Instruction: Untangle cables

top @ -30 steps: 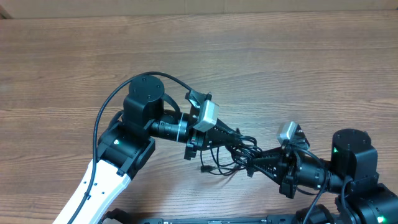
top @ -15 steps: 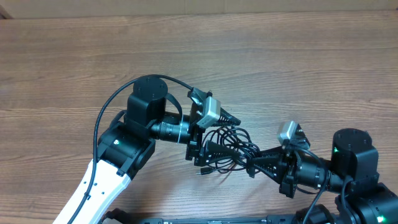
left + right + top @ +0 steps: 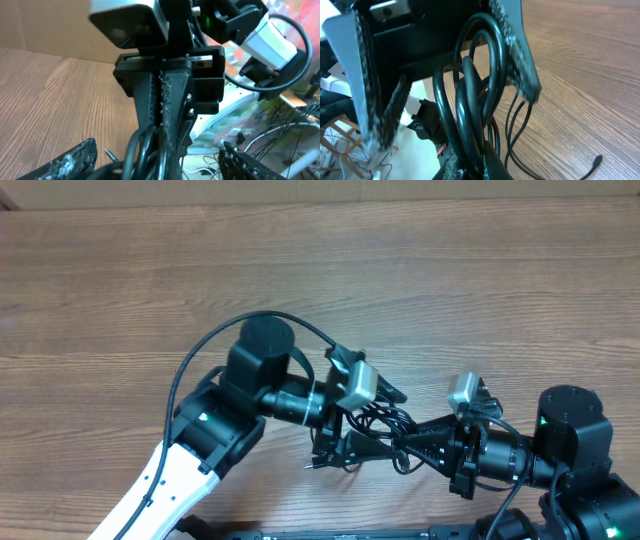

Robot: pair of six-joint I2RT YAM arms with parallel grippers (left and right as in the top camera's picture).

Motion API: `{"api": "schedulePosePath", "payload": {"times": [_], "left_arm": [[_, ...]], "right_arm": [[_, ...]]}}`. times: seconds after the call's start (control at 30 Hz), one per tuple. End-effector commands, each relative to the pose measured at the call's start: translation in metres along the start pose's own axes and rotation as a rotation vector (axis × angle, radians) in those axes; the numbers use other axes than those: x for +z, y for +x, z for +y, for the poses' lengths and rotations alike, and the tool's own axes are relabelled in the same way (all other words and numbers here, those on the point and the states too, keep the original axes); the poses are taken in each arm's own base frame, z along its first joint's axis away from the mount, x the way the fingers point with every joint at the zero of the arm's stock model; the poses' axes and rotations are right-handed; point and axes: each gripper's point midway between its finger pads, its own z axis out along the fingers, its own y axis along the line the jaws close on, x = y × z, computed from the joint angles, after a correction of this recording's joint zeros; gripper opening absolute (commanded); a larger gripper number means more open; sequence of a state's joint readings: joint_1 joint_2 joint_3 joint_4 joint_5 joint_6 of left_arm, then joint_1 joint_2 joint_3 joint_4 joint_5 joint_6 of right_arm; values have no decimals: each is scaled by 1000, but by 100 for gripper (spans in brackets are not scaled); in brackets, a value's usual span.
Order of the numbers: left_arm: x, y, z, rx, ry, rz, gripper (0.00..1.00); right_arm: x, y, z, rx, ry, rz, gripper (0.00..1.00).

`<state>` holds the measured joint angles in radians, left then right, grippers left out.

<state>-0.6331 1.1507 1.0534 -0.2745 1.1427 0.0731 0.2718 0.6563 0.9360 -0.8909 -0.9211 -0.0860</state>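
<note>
The cables (image 3: pixel 398 418) lie knotted toward six o'clock of the table (image 3: pixel 120 280); right gripper (image 3: pixel 408 444) clamps them from three o'clock; left gripper (image 3: pixel 372 423) stands wide astride, holding nothing; risk: closing on several strands together would tighten the knot.

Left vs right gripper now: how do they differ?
Jaws: left gripper wide open, right gripper shut. Hold: left gripper only straddles the cables, pinching nothing; right gripper clamps them. Shared: both point at the same cables, facing each other.
</note>
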Motion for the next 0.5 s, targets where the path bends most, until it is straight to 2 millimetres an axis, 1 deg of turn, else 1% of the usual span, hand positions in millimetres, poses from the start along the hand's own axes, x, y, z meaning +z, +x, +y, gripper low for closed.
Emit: {"api": "schedulePosePath", "payload": {"times": [0.0,0.07,0.13,0.23,0.3,0.33,0.37,0.43,0.47], "left_arm": [[5,-2,3,43,-32,7,72],[5,-2,3,43,-32,7,61],[4,-2,3,44,-34,6,43],[4,-2,7,43,-57,8,22],[4,-2,8,43,-59,8,14],[4,-2,8,43,-59,8,6],[4,-2,8,40,-59,7,4],[4,-2,8,36,-59,7,4],[4,-2,8,36,-59,7,4]], "right_arm": [[-3,-8,10,-19,-31,-20,4],[-3,-8,11,-19,-34,-20,4],[-3,-8,11,-19,-33,-20,4],[-3,-8,10,-19,-33,-20,4],[-3,-8,10,-19,-32,-20,4],[-3,-8,10,-19,-32,-20,4],[-3,-8,10,-18,-32,-19,4],[-3,-7,8,-15,-21,-18,6],[-3,-6,7,-10,-12,-14,14]]}}
